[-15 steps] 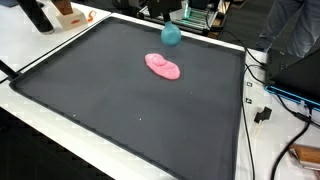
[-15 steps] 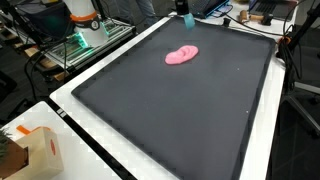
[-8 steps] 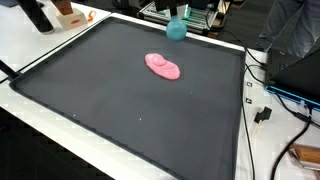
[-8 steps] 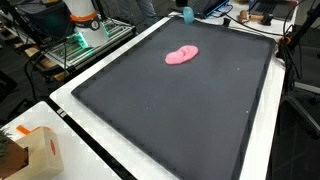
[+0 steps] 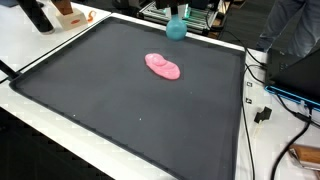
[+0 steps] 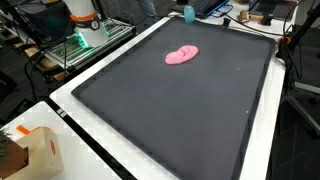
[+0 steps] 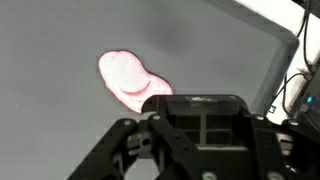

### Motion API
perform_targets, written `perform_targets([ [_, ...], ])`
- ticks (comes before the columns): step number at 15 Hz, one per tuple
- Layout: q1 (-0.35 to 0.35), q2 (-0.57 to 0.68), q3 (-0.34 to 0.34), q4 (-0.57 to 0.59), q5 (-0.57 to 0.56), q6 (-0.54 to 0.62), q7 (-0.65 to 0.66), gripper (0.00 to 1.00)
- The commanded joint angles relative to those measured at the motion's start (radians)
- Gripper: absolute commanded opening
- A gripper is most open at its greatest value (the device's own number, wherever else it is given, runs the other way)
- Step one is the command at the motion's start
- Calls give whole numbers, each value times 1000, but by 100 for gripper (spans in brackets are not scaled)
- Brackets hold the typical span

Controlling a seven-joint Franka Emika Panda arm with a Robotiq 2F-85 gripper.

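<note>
I am looking down through the wrist view, where the gripper (image 7: pixel 200 140) is filling the lower part of the picture with its black body and side linkages. Its fingertips are lying outside the frame, so I cannot tell whether it is released or clenched, and I am seeing nothing between the links. Just beyond the gripper body, the pink lump (image 7: pixel 132 80) is lying flat on the black mat (image 7: pixel 60 40), its near end partly hidden behind the housing.

In both exterior views I am finding the same pink lump (image 5: pixel 163 66) (image 6: pixel 182 55) resting on the far half of the black mat (image 5: pixel 120 110) (image 6: pixel 170 120), well apart from every edge and with nothing touching it. It is looking soft and irregular, with one end rounder than the other.

Near the far edge of the mat, a teal object (image 5: pixel 176 28) (image 6: pixel 186 14) is showing, near the pink lump but clearly apart from it. I cannot tell from these views whether it is standing on the mat or being carried above it.

The mat is covering most of the white worktop (image 5: pixel 50 130) (image 6: pixel 60 100). A cardboard box (image 6: pixel 30 150) is standing on a separate table beside the worktop in an exterior view, and cables (image 5: pixel 258 75) are trailing along the mat's side, off the mat.
</note>
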State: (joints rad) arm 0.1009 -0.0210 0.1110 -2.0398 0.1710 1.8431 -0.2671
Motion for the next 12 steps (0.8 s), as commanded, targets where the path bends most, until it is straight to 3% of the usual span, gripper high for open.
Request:
perform_targets([
  [1, 3, 0, -3, 1, 0, -2, 2, 60],
  [3, 3, 0, -3, 2, 0, -2, 4, 60],
  [4, 3, 0, -3, 1, 0, -2, 4, 35],
  [12, 66, 52, 64, -5, -359, 96, 453, 35],
])
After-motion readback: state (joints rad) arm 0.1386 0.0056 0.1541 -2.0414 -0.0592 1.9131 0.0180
